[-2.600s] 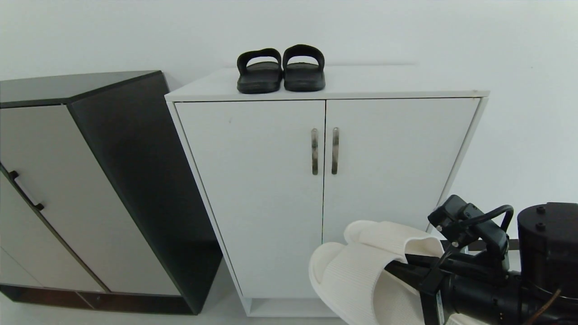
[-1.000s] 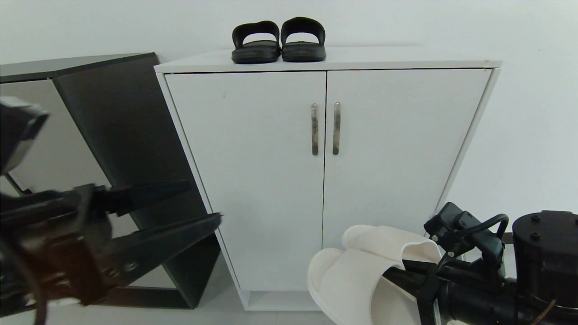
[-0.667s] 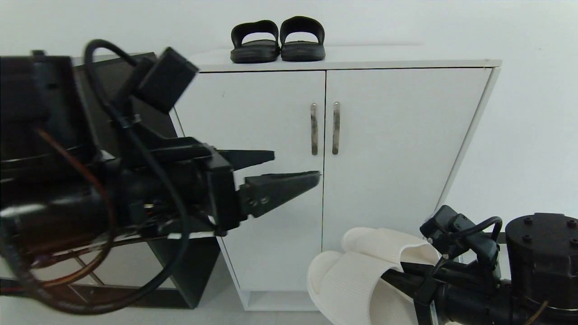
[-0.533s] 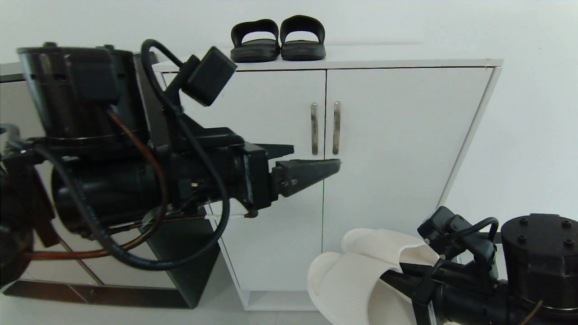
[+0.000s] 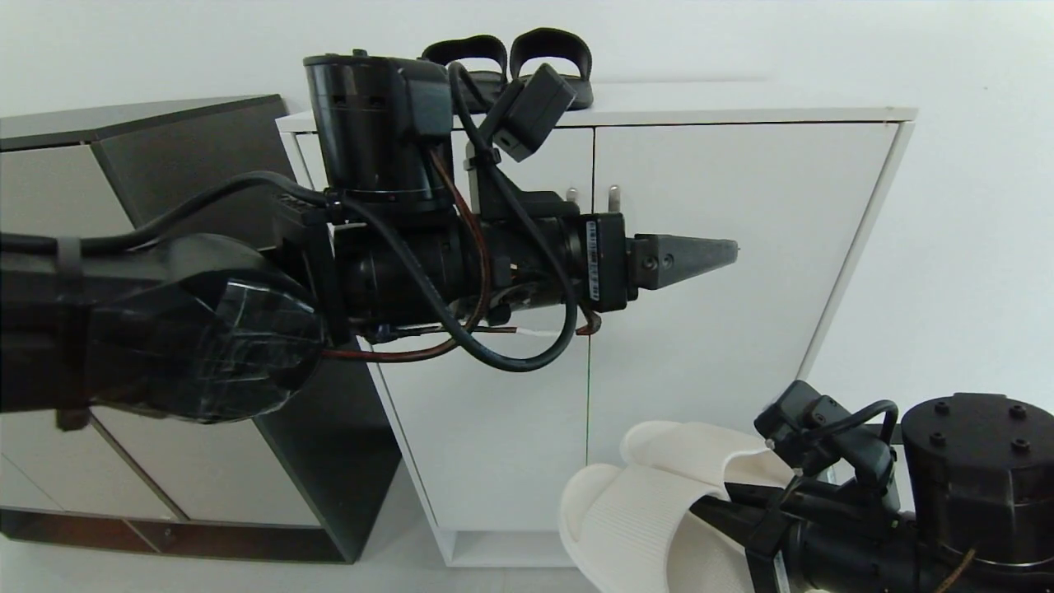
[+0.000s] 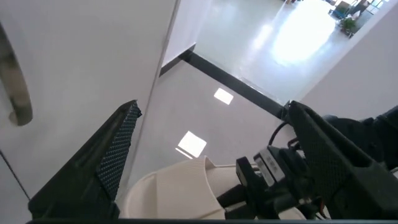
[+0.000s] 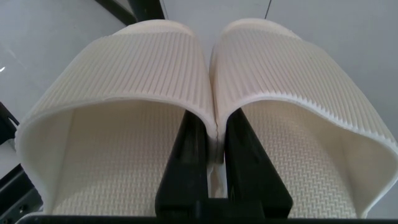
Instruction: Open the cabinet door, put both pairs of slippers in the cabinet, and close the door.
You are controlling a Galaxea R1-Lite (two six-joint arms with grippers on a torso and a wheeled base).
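Head and wrist views, cabinet (image 5: pixel 741 214) with both doors shut. You hold the left hand (image 6: pixel 211 146) level across the door fronts, near the centre of the head view, with its fingers spread wide. Judged from the task, this readies it to take a door handle (image 6: pixel 13 87), which lies just beside one finger. The right hand (image 7: pixel 214 134), at 5 o'clock, is pressed together on the two adjoining inner walls of the white slippers (image 5: pixel 650 502). One pinch thus carries the pair side by side, toes towards the doors, low and apart from them, probably waiting for the opening. The black slippers (image 5: pixel 553 58) rest on the cabinet top at 12 o'clock, well apart from either hand. A dark cabinet (image 5: pixel 206 156) stands at 9 o'clock. From the head camera the left hand shows edge-on, so its spread cannot be read there. Its arm covers most of both handles, leaving only their upper ends, and hides part of both black slippers. The heels of the white pair are masked by the right arm and cut off at the lower edge. Whether the left fingers touch the door cannot be told.
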